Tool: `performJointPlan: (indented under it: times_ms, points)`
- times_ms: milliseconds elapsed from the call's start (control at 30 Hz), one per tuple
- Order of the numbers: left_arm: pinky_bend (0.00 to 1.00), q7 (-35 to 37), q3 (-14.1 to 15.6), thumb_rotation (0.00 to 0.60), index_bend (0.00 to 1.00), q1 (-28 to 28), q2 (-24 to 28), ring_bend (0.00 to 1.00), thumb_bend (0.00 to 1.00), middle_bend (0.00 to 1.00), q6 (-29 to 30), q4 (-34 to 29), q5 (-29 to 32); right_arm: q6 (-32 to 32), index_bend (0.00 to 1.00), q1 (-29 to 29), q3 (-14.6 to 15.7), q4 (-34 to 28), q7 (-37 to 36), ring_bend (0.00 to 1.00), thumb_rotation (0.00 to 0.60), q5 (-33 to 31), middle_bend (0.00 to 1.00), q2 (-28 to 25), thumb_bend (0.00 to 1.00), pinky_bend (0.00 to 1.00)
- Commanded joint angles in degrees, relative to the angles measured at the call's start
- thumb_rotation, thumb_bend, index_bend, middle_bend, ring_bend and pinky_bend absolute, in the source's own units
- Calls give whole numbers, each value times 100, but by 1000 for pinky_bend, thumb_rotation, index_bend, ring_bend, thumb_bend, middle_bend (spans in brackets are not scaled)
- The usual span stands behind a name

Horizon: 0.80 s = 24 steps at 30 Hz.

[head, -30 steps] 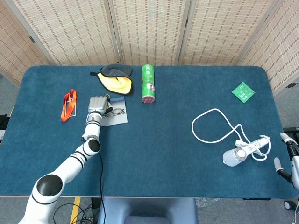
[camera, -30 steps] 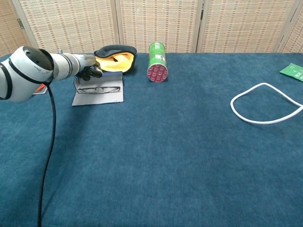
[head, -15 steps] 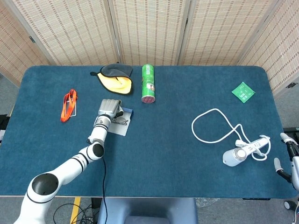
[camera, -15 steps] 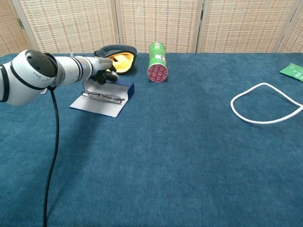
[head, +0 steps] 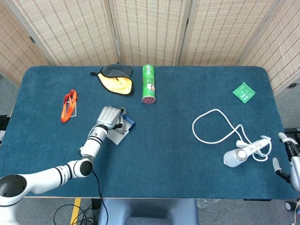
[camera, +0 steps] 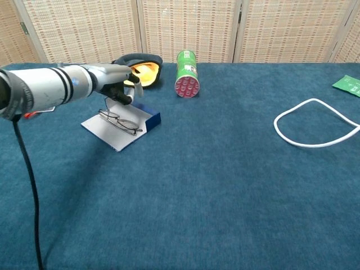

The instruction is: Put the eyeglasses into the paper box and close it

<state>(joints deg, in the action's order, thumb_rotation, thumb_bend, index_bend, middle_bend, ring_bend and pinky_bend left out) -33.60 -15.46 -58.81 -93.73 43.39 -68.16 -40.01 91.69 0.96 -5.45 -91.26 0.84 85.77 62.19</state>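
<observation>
At the near right edge we see our right hand (head: 287,159), fingers apart, holding nothing. Farther in, thin wire eyeglasses (camera: 120,121) lie on the flat paper box (camera: 121,130), whose far edge our left hand (camera: 120,85) grips. Beyond lies a green can (camera: 187,74).

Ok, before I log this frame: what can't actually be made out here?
- Left hand: its fingers are partly hidden behind the hand in the head view.
- Eyeglasses: partly covered by the hand in the head view.
- Right hand: cut off by the head view's right edge, absent from the chest view.
</observation>
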Motion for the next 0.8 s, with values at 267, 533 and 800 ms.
performJointPlan:
  times_ms: [267, 533, 800]
  points:
    - [981, 1270, 469, 600, 253, 775, 414, 910, 356, 993, 783, -340, -1623, -12, 100, -66, 3, -63, 51, 397, 600, 113, 255, 18, 437, 243]
    - [977, 1833, 822, 600, 254, 949, 58, 906, 269, 977, 1040, 429, -2637, -3, 100, -76, 17, -126, 113, 397, 600, 151, 255, 8, 430, 243]
    - [975, 2084, 856, 600, 251, 895, -465, 904, 269, 977, 907, 1349, -2939, 36, 100, -41, 33, -161, 136, 397, 600, 139, 255, -9, 429, 244]
